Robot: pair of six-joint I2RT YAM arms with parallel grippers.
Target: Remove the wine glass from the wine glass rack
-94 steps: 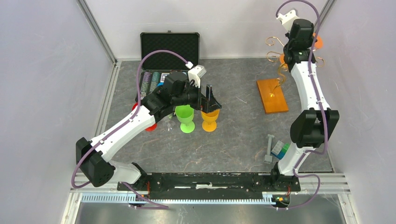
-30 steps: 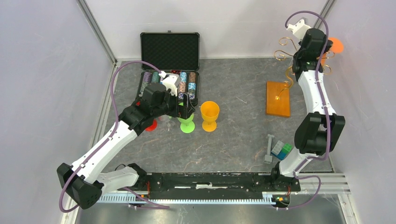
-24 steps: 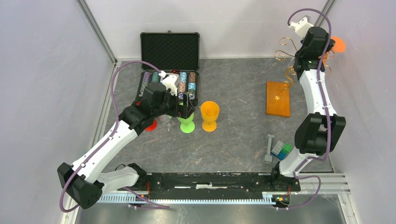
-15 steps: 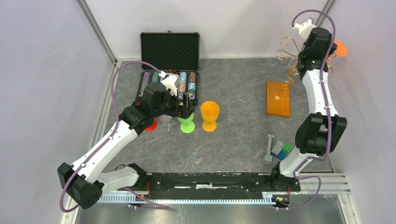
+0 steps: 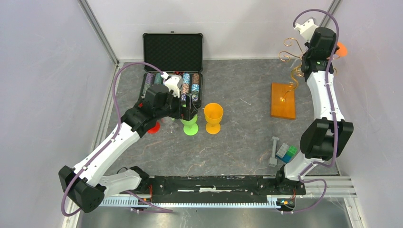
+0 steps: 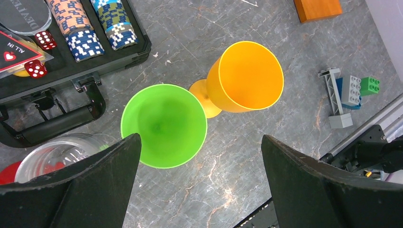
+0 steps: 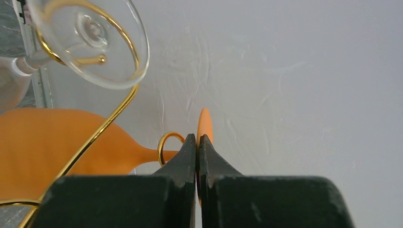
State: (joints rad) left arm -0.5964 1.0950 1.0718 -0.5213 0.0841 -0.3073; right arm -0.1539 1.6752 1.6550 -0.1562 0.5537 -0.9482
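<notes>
The wine glass rack is gold wire [image 5: 291, 47] rising from an orange-brown wooden base [image 5: 283, 99] at the far right. An orange wine glass hangs in it on its side: its bowl [image 7: 57, 142] is at the left, its stem passes through a gold ring [image 7: 166, 142], and its foot [image 7: 205, 123] is edge-on. My right gripper [image 7: 197, 138] is shut on that foot, high by the right wall [image 5: 332, 50]. A clear glass [image 7: 90, 42] hangs on the rack above. My left gripper [image 6: 199, 142] is open and empty over a green glass [image 6: 164, 126].
A yellow-orange glass [image 5: 213, 116] stands beside the green glass [image 5: 190, 124]. A clear glass [image 5: 170, 124] and a red foot [image 5: 153, 127] sit under my left arm. An open black case [image 5: 173, 46] of chips is behind them. Toy bricks [image 5: 286, 152] lie at the near right.
My left arm pulled back left from the yellow-orange glass, then held still. My right gripper shifted right with the orange foot, then slightly back left. The rack base slid a little right.
</notes>
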